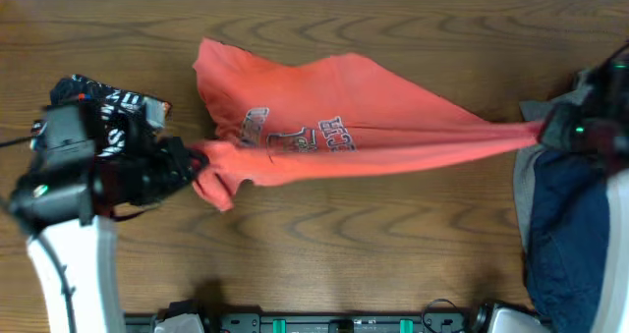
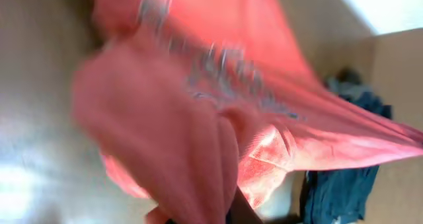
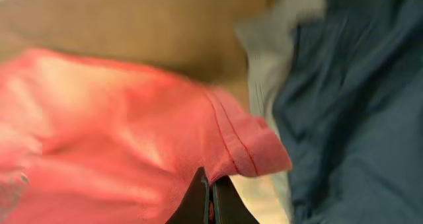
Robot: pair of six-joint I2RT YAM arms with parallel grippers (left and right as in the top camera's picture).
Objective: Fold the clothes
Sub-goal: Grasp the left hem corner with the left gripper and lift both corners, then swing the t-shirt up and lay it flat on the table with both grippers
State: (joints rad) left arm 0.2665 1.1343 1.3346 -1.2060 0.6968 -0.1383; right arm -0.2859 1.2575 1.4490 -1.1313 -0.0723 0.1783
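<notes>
The coral-red T-shirt (image 1: 334,127) with navy-and-white chest print is stretched across the middle of the table between my two grippers. My left gripper (image 1: 195,161) is shut on its left end, where the cloth bunches and hangs; in the left wrist view the shirt (image 2: 198,118) fills the middle of the frame and hides the fingers. My right gripper (image 1: 546,129) is shut on the shirt's hem at the right end; the right wrist view shows the hem (image 3: 244,151) pinched between the shut fingers (image 3: 210,184). A navy-blue garment (image 1: 562,245) and a grey one (image 1: 536,112) lie at the right edge.
A dark printed garment (image 1: 113,107) lies at the far left behind the left arm. The navy garment also shows in the right wrist view (image 3: 350,105) and the left wrist view (image 2: 337,184). Bare wooden table (image 1: 373,264) lies in front of the shirt.
</notes>
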